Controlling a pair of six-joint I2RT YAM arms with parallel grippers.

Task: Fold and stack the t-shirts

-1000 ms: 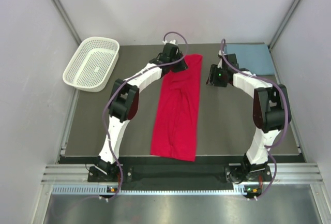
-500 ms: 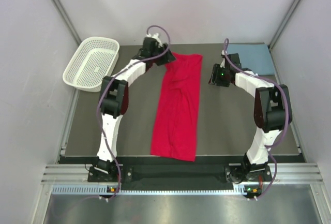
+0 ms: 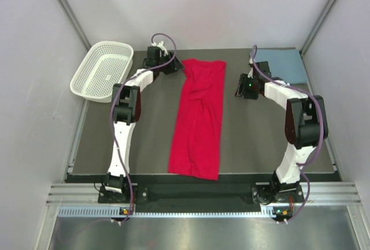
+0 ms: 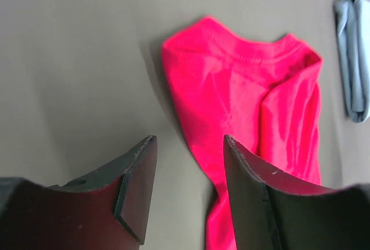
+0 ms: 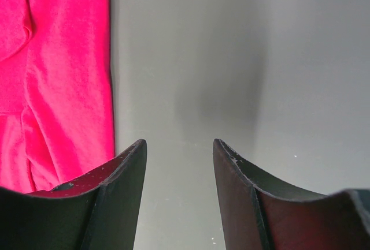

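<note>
**Red shirt lies in a long strip; the crosswise fold is judged to be the step in hand.**

The white basket [image 3: 103, 71] stands at the far left of the tabletop [image 3: 144, 146] and plays no part here. The left gripper [image 4: 189, 138] hovers just beside the far left corner of the red shirt [image 3: 199, 117], its jaws apart and empty. The red shirt lies mid-tabletop, collar at the far end. The right gripper [image 5: 179, 141] sits just off the shirt's right edge, near the far end, its jaws about half open and holding nothing. The blue-grey shirt [image 3: 289, 65] lies flat in the far right corner. The next move probably calls for each gripper to pinch one collar-end corner, catching all layers, and draw it toward the near hem.
</note>
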